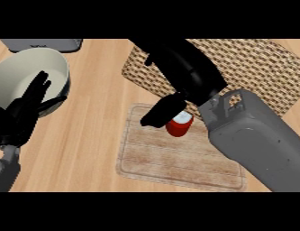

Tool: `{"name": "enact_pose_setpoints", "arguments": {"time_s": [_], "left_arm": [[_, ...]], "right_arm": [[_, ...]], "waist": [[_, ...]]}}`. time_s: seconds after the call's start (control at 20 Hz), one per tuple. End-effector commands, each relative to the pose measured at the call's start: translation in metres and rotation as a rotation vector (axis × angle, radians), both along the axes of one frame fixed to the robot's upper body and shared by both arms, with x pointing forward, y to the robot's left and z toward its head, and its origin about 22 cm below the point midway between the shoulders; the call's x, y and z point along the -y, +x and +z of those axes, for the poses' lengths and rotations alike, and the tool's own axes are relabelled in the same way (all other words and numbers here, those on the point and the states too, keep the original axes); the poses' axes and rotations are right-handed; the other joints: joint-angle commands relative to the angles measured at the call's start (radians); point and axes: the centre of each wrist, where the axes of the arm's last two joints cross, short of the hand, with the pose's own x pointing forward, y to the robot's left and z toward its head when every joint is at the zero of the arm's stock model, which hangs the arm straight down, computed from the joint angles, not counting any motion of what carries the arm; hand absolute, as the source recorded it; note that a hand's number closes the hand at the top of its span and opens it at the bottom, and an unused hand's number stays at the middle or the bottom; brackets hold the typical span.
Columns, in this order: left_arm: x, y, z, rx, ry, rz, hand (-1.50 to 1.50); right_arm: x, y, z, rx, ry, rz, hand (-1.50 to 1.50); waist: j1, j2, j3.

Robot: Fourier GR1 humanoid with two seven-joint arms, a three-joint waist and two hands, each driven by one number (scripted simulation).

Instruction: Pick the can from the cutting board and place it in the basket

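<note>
The red can (pixel 177 127) with a white top stands on the pale wooden board (pixel 172 158), under the curled black fingers of the right hand (pixel 179 85), which do not hold it. Behind is the woven mat (pixel 272 67). The left hand (pixel 22 110) rests released by a cream bowl (pixel 19 67) on the wooden desk (pixel 89 135).

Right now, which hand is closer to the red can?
Right. The right hand is right over the can on the board; the left hand rests far off, by the bowl.
</note>
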Motion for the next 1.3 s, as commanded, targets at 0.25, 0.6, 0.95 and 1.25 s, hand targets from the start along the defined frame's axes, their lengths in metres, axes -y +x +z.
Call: {"name": "enact_pose_setpoints", "arguments": {"time_s": [0.25, 0.6, 0.95, 1.25], "left_arm": [[-0.023, -0.001, -0.017, -0.080, 0.037, 0.071, 0.00], [-0.006, -0.011, -0.034, -0.098, 0.014, 0.064, 0.00], [-0.027, -0.005, -0.015, -0.102, -0.003, 0.065, 0.00], [-0.020, -0.007, -0.018, -0.075, 0.022, 0.060, 0.00]], "right_arm": [[0.025, 0.017, 0.105, -0.101, -0.372, -0.296, -1.50], [0.054, 0.022, 0.132, -0.298, -0.452, -0.176, -1.50], [0.100, 0.007, 0.134, -0.368, -0.313, -0.125, -1.50], [0.119, -0.017, 0.074, -0.319, -0.169, -0.135, -1.50]], "waist": [[-0.011, 0.026, -0.003], [-0.013, 0.024, 0.000], [-0.015, 0.024, 0.000], [-0.013, 0.028, 0.002]]}}
